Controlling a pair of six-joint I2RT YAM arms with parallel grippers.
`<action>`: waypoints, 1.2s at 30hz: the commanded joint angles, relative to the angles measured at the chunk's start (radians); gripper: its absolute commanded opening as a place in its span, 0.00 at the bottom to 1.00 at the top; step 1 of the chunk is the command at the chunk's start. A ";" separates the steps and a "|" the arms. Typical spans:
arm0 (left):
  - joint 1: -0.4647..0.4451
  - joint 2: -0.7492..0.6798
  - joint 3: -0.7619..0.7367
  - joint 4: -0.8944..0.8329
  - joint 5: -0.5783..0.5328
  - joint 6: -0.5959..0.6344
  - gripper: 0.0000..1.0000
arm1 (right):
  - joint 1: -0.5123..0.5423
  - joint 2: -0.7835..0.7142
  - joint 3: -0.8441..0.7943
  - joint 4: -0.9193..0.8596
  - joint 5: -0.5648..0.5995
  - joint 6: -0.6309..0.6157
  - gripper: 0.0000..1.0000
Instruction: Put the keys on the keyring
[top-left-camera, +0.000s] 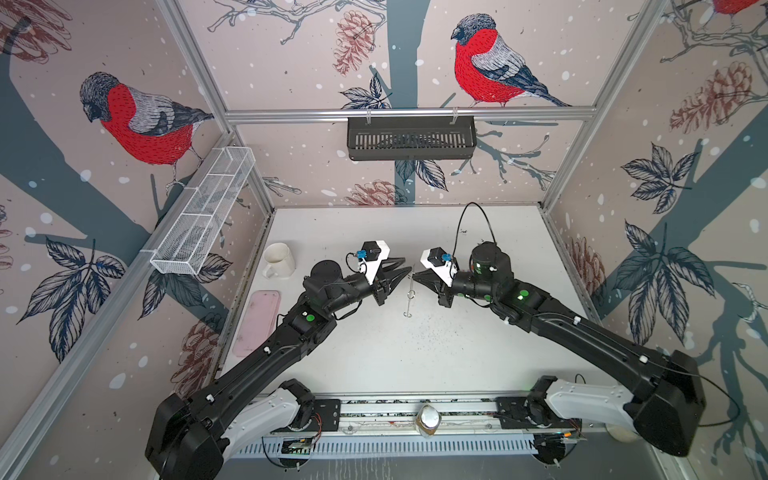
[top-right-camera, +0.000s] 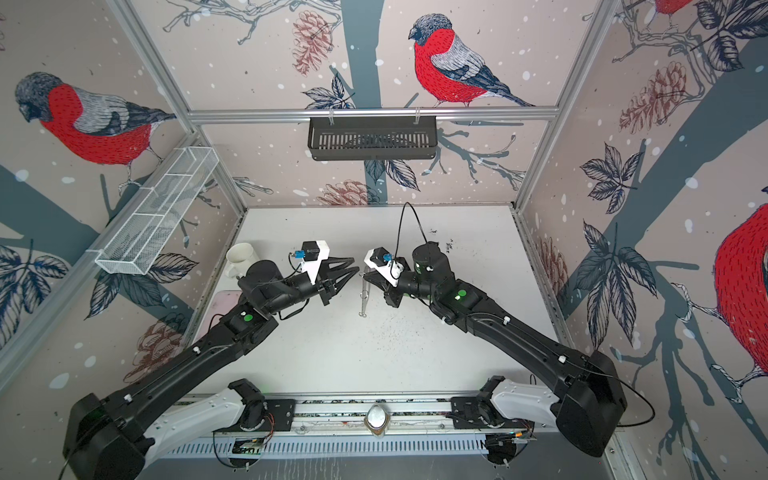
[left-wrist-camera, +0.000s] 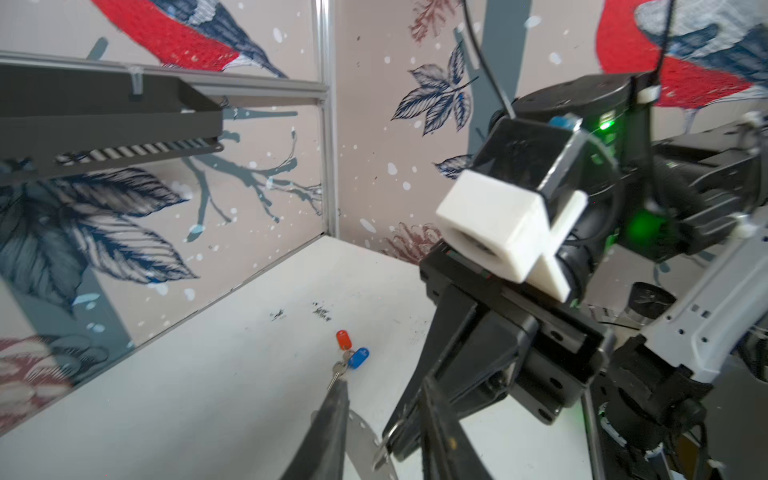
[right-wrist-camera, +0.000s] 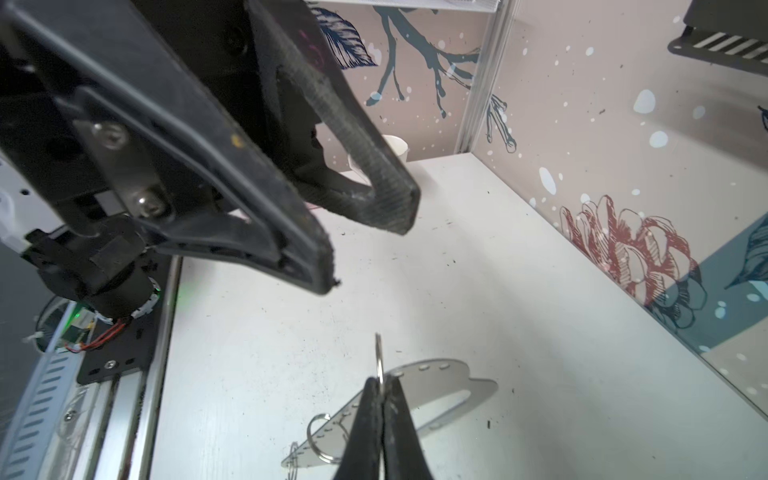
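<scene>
Jaws of the right gripper (right-wrist-camera: 381, 384) are pressed together on the keyring (right-wrist-camera: 430, 380), pinching its edge just where one loop (right-wrist-camera: 379, 353) stands up past the fingertips. The rest of the plate runs away from those jaws, with its slot and more loops showing beyond them. In both top views it is edge-on, a thin line dropping from the right jaws. Whether its far end touches the table (top-left-camera: 374, 353) I cannot tell. Held this way, I judge, the plate is steadied and one loop is offered toward the other arm, so a key could be threaded on without the plate sliding about.

Facing them, near but apart, the left gripper (right-wrist-camera: 370, 245) has its jaws spread with nothing between them. An empty, parted gripper suits a pick-up rather than a threading move.

The keys (left-wrist-camera: 348, 357) lie flat on the table, below and beyond the left jaws and well apart from the keyring. The red and blue tags are fanned on the far side and a key blade points back toward one left finger (left-wrist-camera: 332, 415). In the top views I cannot find them, and the grippers probably cover them. No key is on a loop, so the task looks barely begun. The bunch is small and lies flat, so the left jaws would need to close on a tag or a key head without skidding it away.

Farther out on the left arm's side, a mug (top-left-camera: 277, 259) and a pink case (top-left-camera: 257, 324) sit well clear of both jaws.
</scene>
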 joint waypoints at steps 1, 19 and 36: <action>-0.005 -0.009 0.024 -0.204 -0.125 0.060 0.29 | 0.004 0.034 0.079 -0.163 0.111 -0.057 0.00; -0.011 0.052 0.059 -0.221 -0.012 0.230 0.36 | 0.023 0.156 0.344 -0.507 0.137 -0.168 0.00; -0.011 0.128 0.152 -0.328 0.102 0.335 0.28 | 0.045 0.127 0.328 -0.484 0.081 -0.184 0.00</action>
